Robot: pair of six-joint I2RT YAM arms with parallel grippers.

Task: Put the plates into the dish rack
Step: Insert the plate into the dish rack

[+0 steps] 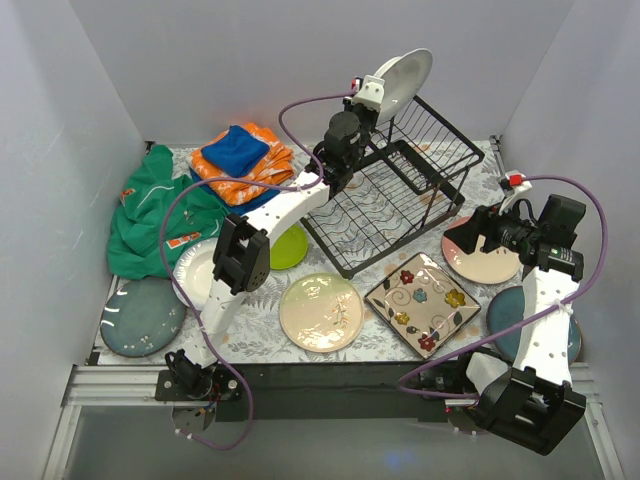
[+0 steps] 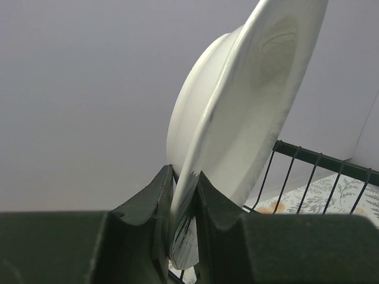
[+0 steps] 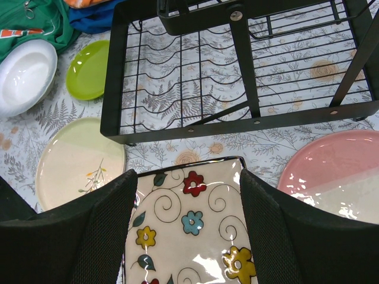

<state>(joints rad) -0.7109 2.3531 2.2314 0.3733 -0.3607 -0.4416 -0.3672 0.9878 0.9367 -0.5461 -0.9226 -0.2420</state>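
Lab test booth, plain grey walls (image 1: pixel 300 50)

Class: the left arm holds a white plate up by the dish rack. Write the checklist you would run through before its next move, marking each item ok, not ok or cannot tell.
1. Left gripper shut on the rim of the white plate: ok.
2. Plate held on edge, tilted rather than flat: ok.
3. Plate lined up with a slot of the dish rack: cannot tell.
4. Rack's lower slots free of plates: ok.
5. Right gripper open, off the rack, above the square flowered plate: ok.
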